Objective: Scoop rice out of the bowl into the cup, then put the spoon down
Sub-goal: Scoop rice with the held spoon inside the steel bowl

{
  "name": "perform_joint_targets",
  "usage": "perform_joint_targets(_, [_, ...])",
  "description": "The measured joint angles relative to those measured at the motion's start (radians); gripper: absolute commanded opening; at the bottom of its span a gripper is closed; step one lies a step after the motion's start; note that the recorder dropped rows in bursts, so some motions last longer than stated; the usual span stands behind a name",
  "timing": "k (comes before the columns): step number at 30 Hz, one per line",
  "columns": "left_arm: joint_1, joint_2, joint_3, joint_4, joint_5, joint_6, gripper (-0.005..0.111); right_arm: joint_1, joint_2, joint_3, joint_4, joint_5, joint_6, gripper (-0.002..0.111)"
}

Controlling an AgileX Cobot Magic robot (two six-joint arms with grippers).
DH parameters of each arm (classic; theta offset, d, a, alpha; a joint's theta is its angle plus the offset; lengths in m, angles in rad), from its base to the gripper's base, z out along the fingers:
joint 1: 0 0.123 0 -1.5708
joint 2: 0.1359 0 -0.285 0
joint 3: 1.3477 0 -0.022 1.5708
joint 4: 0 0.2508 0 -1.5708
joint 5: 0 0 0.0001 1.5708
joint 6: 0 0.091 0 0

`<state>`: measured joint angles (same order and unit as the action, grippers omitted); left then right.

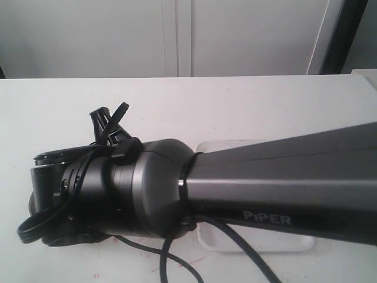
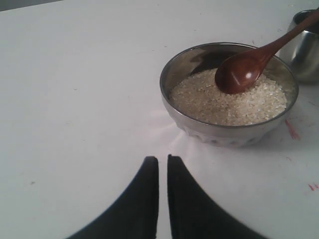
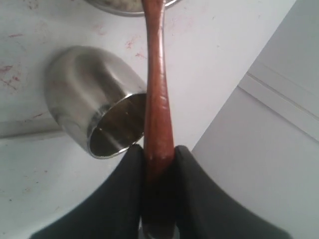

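Across the lower exterior frame, a dark arm (image 1: pixel 265 183) blocks the work area. Right gripper (image 3: pixel 159 152): fingers clamped on the handle of the spoon (image 2: pixel 238 73), its empty head resting on the rice (image 2: pixel 224 104) inside the bowl (image 2: pixel 199 132); left gripper (image 2: pixel 163 162): fingers almost touching, holding nothing, near the bowl. Step judged: scooping; next, dig under the grains, lift level, and carry to the cup (image 3: pixel 79 84) just beside the bowl, apparently empty.

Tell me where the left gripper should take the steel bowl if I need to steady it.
Probably pinch the steel bowl at its near rim, coming straight in from the left gripper. That rim is thin and free, while the wooden spoon and steel cup crowd the far side. Open the jaws first.
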<state>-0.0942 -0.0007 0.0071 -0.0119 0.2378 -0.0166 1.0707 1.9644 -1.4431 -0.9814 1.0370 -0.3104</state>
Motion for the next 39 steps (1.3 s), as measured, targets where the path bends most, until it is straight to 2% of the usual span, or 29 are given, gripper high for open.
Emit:
perform_joint_targets(11, [0.0,0.0,0.0,0.0,0.0,0.0,0.014,0.0,0.008,0.0,0.058,-0.03,0.093,0.002])
perform_joint_targets(26, [0.0,0.0,0.0,0.0,0.0,0.0,0.014,0.0,0.018,0.0,0.155,-0.064,0.112,0.002])
perform_joint_targets(39, [0.0,0.0,0.0,0.0,0.0,0.0,0.014,0.0,0.018,0.0,0.18,-0.09,0.294,0.002])
